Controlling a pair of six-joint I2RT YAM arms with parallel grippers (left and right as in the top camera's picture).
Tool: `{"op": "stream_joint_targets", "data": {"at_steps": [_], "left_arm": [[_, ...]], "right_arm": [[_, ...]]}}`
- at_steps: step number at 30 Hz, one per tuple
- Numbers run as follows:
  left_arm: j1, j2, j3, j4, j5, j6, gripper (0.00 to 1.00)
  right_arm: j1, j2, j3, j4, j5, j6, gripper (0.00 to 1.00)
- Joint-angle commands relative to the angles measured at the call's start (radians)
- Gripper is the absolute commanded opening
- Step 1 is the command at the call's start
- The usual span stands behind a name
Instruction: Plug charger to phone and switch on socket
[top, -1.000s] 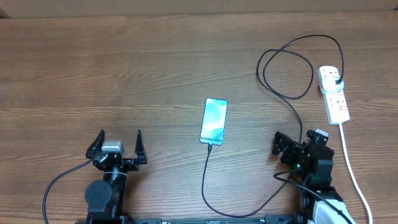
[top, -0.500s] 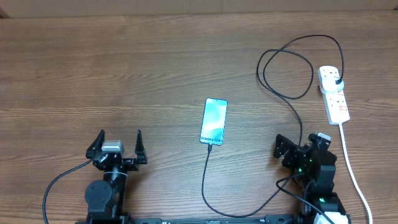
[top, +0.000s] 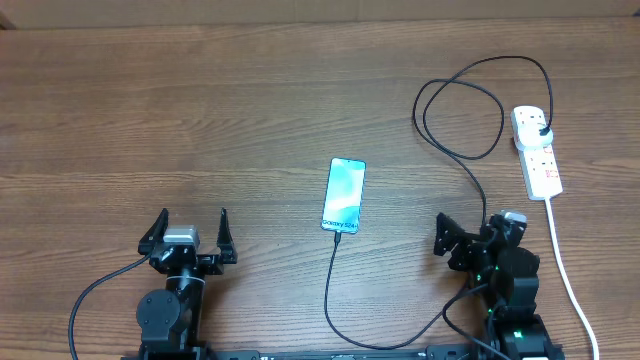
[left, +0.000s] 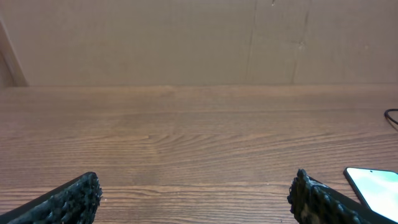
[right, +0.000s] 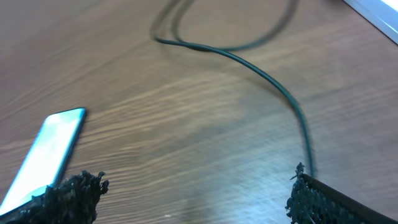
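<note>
The phone (top: 343, 194) lies flat at the table's middle, its screen lit; it also shows in the left wrist view (left: 376, 186) and the right wrist view (right: 46, 149). The black charger cable (top: 460, 152) has its tip in the phone's lower edge, loops along the front and runs up in curls to its plug in the white socket strip (top: 536, 151) at the right. It also shows in the right wrist view (right: 273, 87). My left gripper (top: 189, 223) is open and empty at the front left. My right gripper (top: 470, 226) is open and empty at the front right, beside the cable.
The strip's thick white cord (top: 565, 270) runs down the right side past my right arm. A plain wall (left: 186, 37) stands behind the table's far edge.
My right gripper has shifted slightly left and turned toward the phone. The left arm, phone, cable and strip have not moved.
</note>
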Motion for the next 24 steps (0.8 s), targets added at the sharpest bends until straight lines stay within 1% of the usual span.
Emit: {"op": "stream_joint_targets", "data": {"at_steps": [1, 3, 8, 22, 24], "left_arm": [[-0.005, -0.011, -0.003, -0.002, 0.002, 0.023, 1.00], [-0.005, -0.011, -0.003, -0.002, 0.002, 0.023, 0.99], [-0.005, -0.011, -0.003, -0.002, 0.002, 0.023, 1.00], [-0.005, -0.011, -0.003, -0.002, 0.002, 0.023, 1.00], [-0.005, -0.011, -0.003, -0.002, 0.002, 0.023, 1.00]], "right_arm": [[0.043, -0.062, -0.010, 0.002, 0.006, -0.090, 1.00], [0.061, -0.106, -0.010, 0.002, 0.006, -0.112, 1.00], [0.081, -0.212, -0.010, 0.000, 0.006, -0.111, 1.00], [0.082, -0.471, -0.010, -0.001, 0.014, -0.111, 1.00], [0.082, -0.488, -0.010, -0.001, 0.014, -0.112, 1.00]]}}
